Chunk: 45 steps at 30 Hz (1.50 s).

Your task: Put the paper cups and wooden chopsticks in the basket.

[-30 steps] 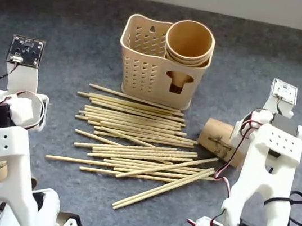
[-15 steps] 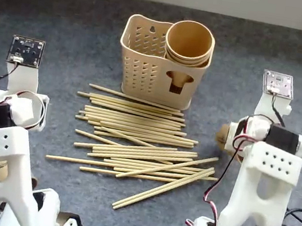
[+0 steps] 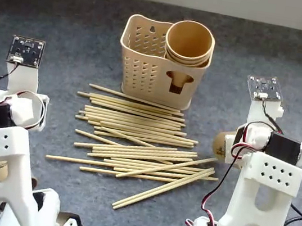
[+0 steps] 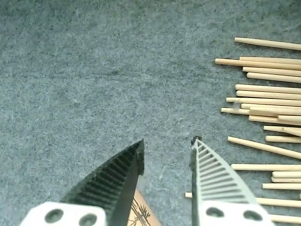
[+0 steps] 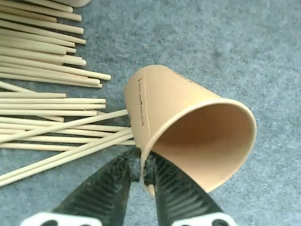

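My right gripper point(image 5: 142, 162) is shut on the rim of a tan paper cup point(image 5: 188, 117), which hangs tilted with its mouth toward the camera. In the high view that cup point(image 3: 221, 146) peeks out from behind the right arm point(image 3: 268, 164). A beige perforated basket point(image 3: 144, 61) stands at the back with stacked paper cups point(image 3: 189, 39) in its right side. Several wooden chopsticks point(image 3: 135, 142) lie scattered on the grey carpet in front of it. My left gripper point(image 4: 167, 142) is open over bare carpet beside the chopstick ends point(image 4: 263, 94).
A tan printed paper edge point(image 4: 142, 213) shows low between the left gripper's fingers, near their base. Grey carpet point(image 3: 71, 38) covers the table, with free room left of the basket and behind it. The left arm point(image 3: 2, 136) stands at the front left.
The right arm has risen and lifted the paper cup off the carpet; the cup has shifted slightly right and is now mostly hidden behind the arm. The left arm has not moved.
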Each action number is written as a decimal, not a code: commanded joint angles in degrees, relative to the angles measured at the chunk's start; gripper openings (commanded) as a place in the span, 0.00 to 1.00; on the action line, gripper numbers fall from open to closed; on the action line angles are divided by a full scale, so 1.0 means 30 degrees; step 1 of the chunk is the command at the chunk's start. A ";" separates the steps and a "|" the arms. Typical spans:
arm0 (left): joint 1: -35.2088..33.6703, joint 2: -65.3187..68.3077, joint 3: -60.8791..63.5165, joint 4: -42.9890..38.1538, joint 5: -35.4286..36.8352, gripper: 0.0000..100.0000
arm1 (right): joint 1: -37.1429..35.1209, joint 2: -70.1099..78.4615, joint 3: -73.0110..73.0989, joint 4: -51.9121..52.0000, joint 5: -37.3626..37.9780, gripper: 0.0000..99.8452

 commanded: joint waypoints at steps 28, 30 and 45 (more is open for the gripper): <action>-0.0073 -0.0454 0.2652 -0.1641 0.1729 0.17 | -0.6198 -0.6725 -0.6989 -0.4908 0.5216 0.01; -0.0073 -0.0454 0.2681 -0.1641 0.1729 0.17 | -0.6696 -0.6696 -0.6755 -0.5963 0.5597 0.01; -0.0073 -0.0454 0.2681 -0.1641 0.1700 0.17 | -0.7575 -0.1949 -0.5055 -0.9451 0.6388 0.01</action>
